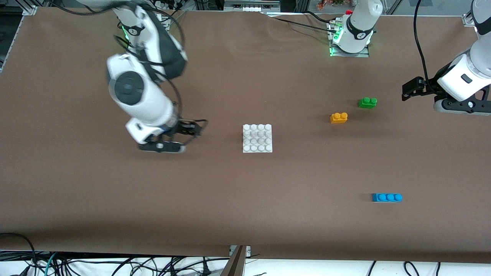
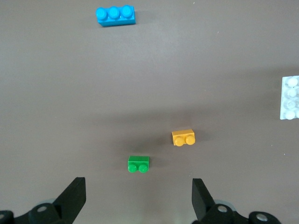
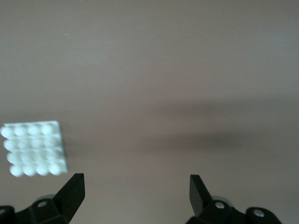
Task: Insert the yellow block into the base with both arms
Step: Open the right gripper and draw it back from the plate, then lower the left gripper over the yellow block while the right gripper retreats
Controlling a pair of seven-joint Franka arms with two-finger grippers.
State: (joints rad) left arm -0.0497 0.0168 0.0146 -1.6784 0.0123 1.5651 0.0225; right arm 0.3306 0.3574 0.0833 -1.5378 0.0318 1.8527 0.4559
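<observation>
The yellow block (image 1: 338, 117) is seen on the worktop (image 1: 245, 199), apart from the base (image 1: 257, 138); the green brick (image 1: 367, 102) lies near it. The left hand (image 2: 138, 198) and right hand (image 3: 135, 196) are held released and empty.

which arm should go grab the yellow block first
Left, probably. The left hand is open over the table's left-arm end, with the yellow block close by beside the green brick. The right hand, also open, hangs beside the base, better placed to steady that.
</observation>
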